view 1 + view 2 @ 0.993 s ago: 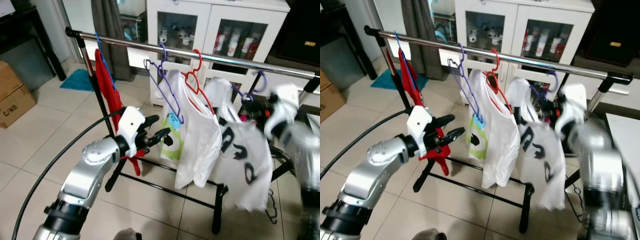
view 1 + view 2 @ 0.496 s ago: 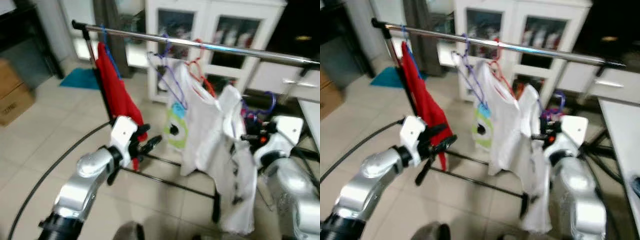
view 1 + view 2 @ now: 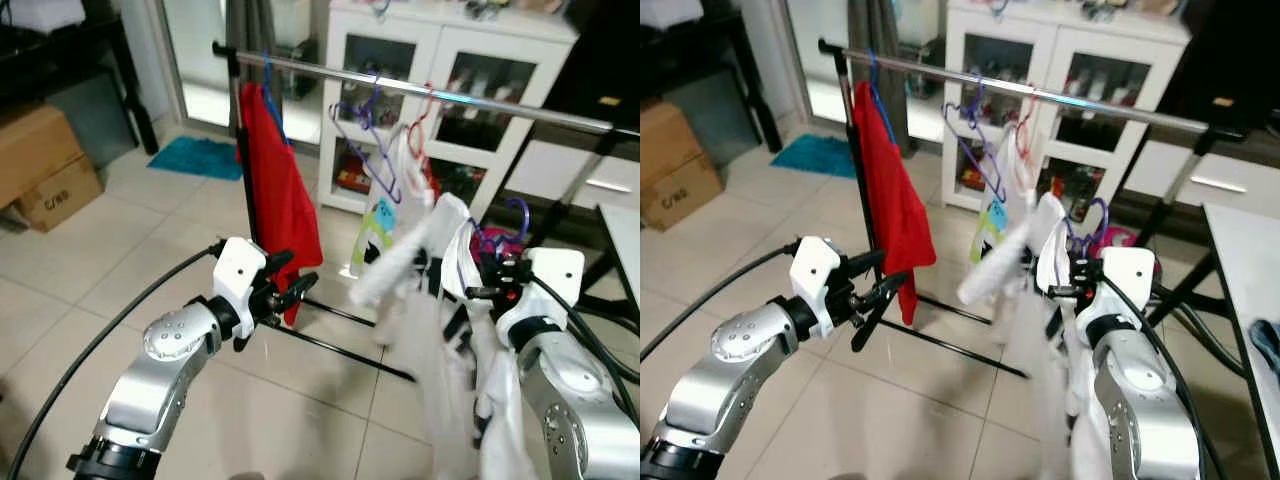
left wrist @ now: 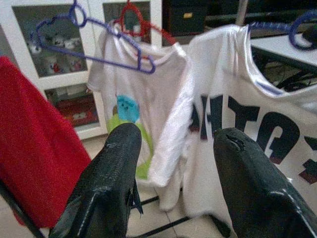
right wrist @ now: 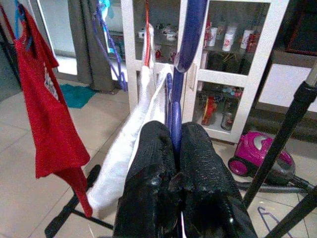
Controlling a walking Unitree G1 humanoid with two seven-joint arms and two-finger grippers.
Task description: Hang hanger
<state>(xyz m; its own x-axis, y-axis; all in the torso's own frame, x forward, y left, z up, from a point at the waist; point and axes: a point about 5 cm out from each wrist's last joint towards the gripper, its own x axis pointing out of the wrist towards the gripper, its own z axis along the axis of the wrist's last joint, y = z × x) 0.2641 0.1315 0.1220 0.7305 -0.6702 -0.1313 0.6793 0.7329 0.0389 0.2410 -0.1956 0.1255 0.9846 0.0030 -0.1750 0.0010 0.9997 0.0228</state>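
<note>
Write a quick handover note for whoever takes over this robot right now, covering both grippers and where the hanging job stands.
Right gripper: shut on the purple hanger, which carries a white printed T-shirt, held below the rail and not yet hooked.
Left gripper: open, holding nothing, raised in front of the red garment.
On the rail: the red garment, an empty purple hanger, a red hanger with a white T-shirt.
Left: lift the hook over the rail, release.
</note>
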